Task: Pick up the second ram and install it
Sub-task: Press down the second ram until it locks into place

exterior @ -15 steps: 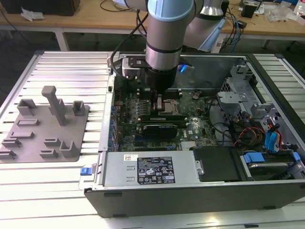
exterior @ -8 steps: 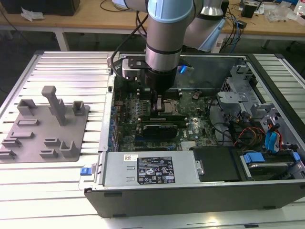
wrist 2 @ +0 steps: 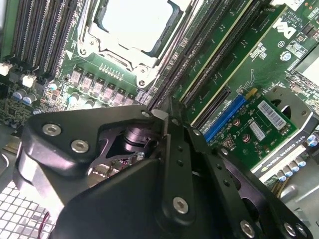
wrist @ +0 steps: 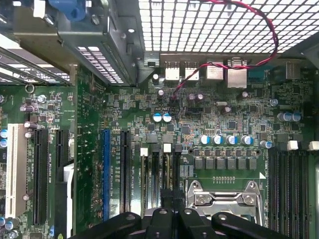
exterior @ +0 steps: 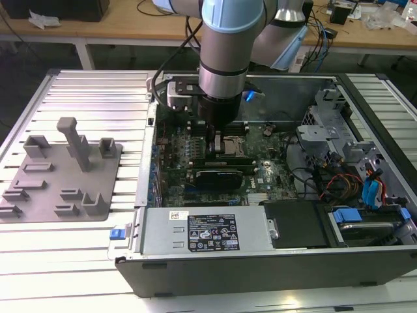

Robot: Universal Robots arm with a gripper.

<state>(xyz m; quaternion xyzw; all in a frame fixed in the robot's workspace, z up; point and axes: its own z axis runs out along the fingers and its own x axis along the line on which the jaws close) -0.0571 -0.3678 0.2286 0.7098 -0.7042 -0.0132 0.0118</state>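
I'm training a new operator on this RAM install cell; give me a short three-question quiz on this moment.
1. True or false: the end effector is down inside the open computer case.
2. In the exterior view, the grey holder plate lies on the case's: A) left, B) right.
3. In the first wrist view, one long slot is neither black nor white. Its colour?
Key: 1 true; 2 A; 3 blue.

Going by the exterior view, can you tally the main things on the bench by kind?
Robot arm: 1
Open computer case: 1
Motherboard: 1
Grey holder plate: 1
Total: 4
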